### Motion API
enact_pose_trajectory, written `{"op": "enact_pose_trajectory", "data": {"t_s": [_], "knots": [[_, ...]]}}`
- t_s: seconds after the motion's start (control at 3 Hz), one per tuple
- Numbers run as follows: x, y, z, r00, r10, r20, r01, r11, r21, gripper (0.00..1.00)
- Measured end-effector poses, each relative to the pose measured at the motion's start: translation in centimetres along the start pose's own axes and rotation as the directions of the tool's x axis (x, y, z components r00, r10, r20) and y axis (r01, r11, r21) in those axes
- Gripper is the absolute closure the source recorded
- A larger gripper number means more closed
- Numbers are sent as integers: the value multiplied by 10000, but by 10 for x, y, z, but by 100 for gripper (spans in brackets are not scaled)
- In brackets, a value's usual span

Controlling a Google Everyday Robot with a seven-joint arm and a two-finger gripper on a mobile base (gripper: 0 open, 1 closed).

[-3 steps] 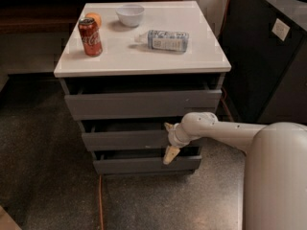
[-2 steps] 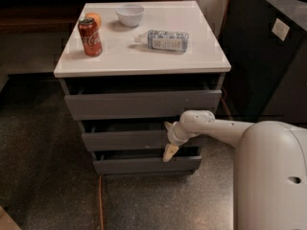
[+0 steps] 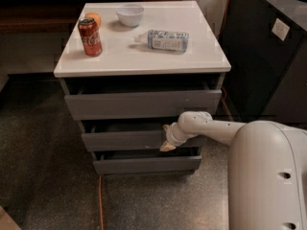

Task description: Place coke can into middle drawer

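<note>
- Three grey drawer fronts are stacked under the white tabletop (image 3: 120, 56); the middle drawer (image 3: 124, 141) is seen only slightly ajar, with a dark slit above its front.
- The gripper (image 3: 168, 141) is set against the right part of that front, at its upper edge, presumably because a handleless front can be drawn out only by its lip. Whether it is open or closed, or has hold of anything, cannot be told.
- The coke can (image 3: 90, 36) is left upright near the tabletop's left edge, well apart from the gripper, with an orange (image 3: 95, 18) just behind it.
- The drawer is judged too little opened for the can to be received, so a further pull would be needed first.
- A bowl (image 3: 130, 14) and a lying plastic bottle (image 3: 167, 40) are placed apart from the can, so access from the right is judged unobstructed.
</note>
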State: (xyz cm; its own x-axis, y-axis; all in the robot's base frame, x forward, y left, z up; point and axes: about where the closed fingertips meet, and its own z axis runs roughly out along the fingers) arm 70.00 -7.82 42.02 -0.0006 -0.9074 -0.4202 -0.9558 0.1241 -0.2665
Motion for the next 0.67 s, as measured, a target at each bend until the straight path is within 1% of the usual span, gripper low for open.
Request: {"op": "enact_pose_trajectory", "data": {"t_s": [0.33,0.67], "knots": [[0,10,1,9999,82,64,-81,9999,-59,65],[-1,9,-2,9999,84,65,-83,9999,-61,89]]}}
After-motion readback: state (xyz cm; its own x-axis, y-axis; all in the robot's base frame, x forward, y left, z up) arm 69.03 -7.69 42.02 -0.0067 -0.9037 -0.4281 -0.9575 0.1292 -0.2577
